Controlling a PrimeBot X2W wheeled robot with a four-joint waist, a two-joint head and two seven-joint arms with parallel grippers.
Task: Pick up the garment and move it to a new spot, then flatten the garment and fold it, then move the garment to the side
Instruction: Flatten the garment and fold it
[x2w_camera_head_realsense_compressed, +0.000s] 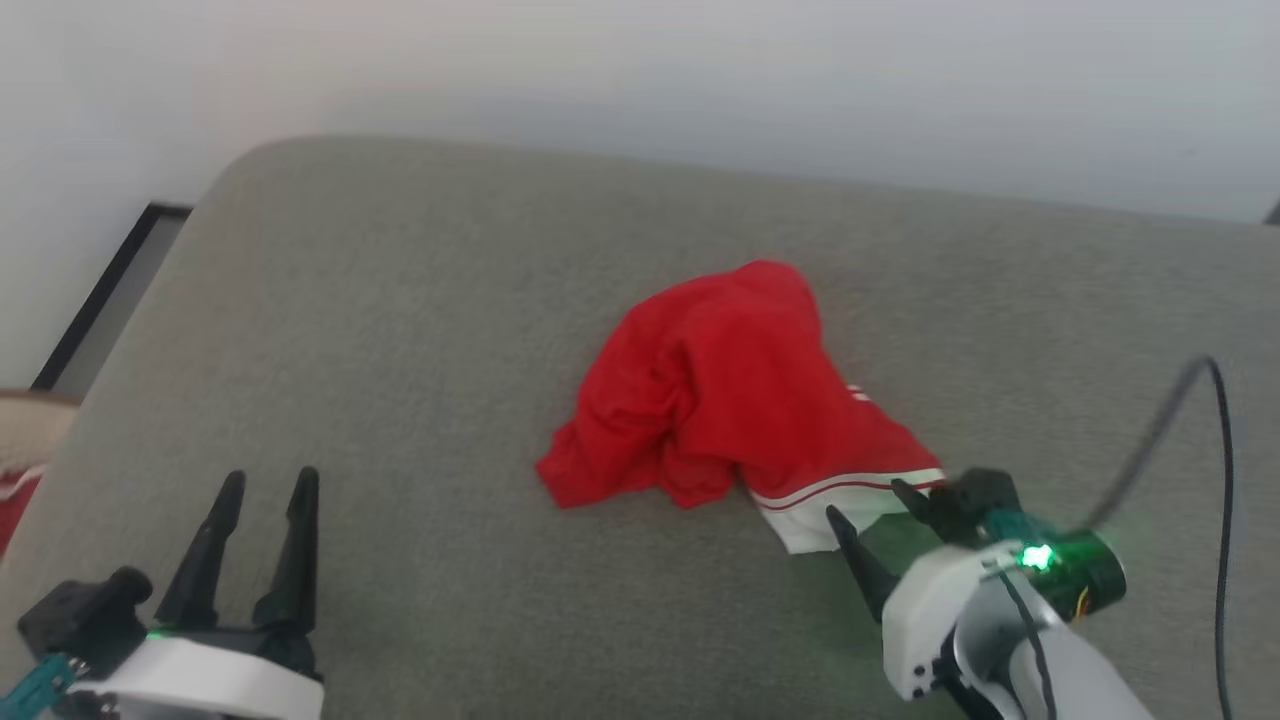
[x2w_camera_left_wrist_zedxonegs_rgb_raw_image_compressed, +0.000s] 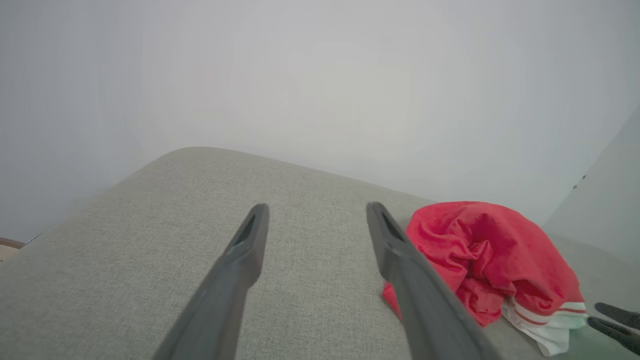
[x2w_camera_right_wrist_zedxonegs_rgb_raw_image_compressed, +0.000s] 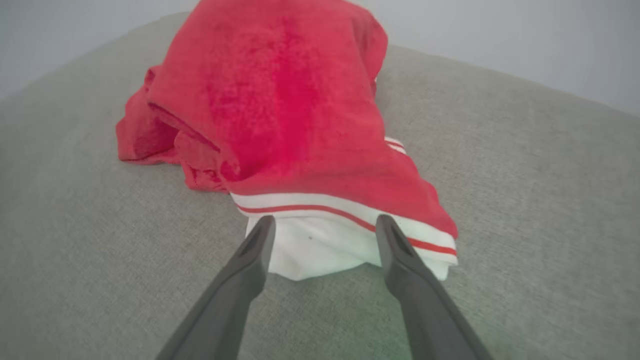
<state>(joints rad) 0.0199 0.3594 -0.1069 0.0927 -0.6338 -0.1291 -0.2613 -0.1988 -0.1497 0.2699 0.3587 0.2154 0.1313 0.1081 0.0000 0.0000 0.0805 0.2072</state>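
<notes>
Both pairs of jaws are spread wide and hold nothing. The right gripper (x2w_camera_head_realsense_compressed: 863, 498) has its tips either side of the white, red-striped sleeve end of the garment (x2w_camera_head_realsense_compressed: 720, 385) — whether they touch the cloth cannot be told. The left gripper (x2w_camera_head_realsense_compressed: 271, 476) is well apart from it, over the bare grey cushion (x2w_camera_head_realsense_compressed: 400, 290). The garment lies crumpled mid-cushion.
</notes>
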